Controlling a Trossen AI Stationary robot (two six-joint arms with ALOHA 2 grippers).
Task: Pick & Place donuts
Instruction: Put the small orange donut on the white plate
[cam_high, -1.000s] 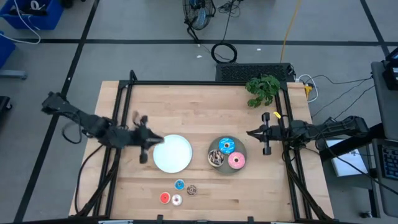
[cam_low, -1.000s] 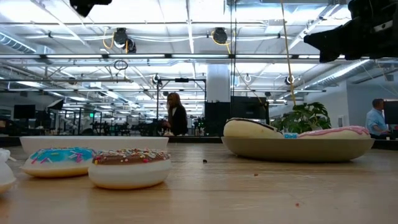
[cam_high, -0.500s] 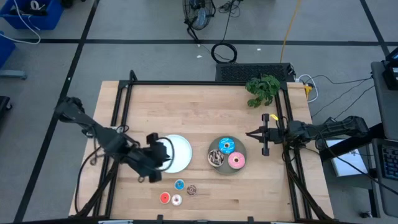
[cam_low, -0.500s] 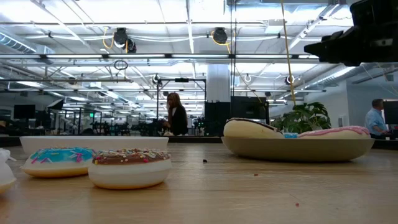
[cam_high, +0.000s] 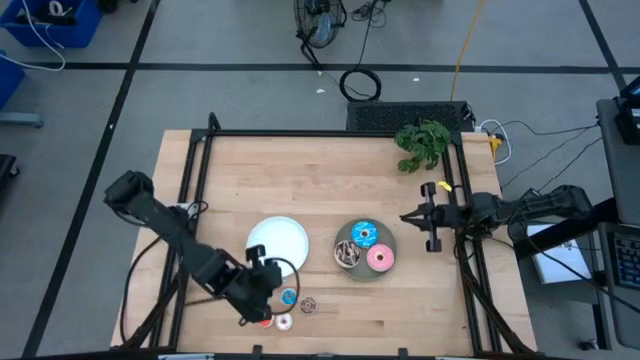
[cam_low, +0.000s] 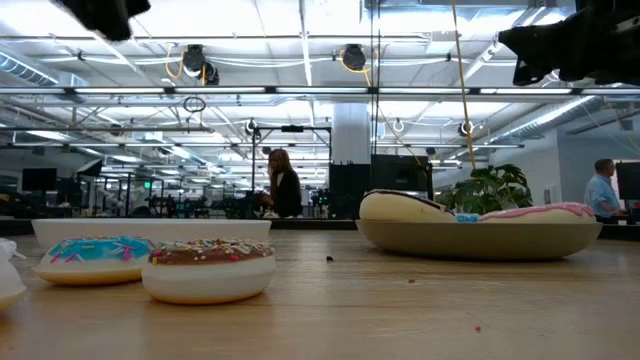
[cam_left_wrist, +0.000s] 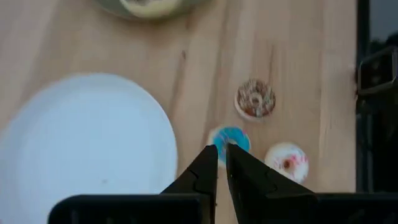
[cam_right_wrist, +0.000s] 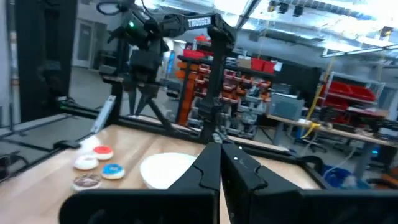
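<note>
- I note a round white plate (cam_high: 280, 240) lying flat on the wooden table (cam_high: 310, 170), left of centre
- Just to its right I see a round grey plate (cam_high: 350, 272)
- A green leafy plant (cam_high: 422, 143) sits at the table's far right corner
- In the low view I see a person in dark clothing (cam_low: 283, 186) standing far back, and another person (cam_low: 602, 190) at right

Wooden plank surface (cam_high: 320, 185), black-framed. Resting on it: round white plate (cam_high: 279, 241) left of centre; round grey plate (cam_high: 364, 250) just right of centre, a small gap from the white one; four tiny donuts near the front edge — blue (cam_high: 289, 297), brown (cam_high: 308, 305), white (cam_high: 284, 321), red (cam_high: 265, 320); green plant (cam_high: 422, 144) at the back right corner.
</note>
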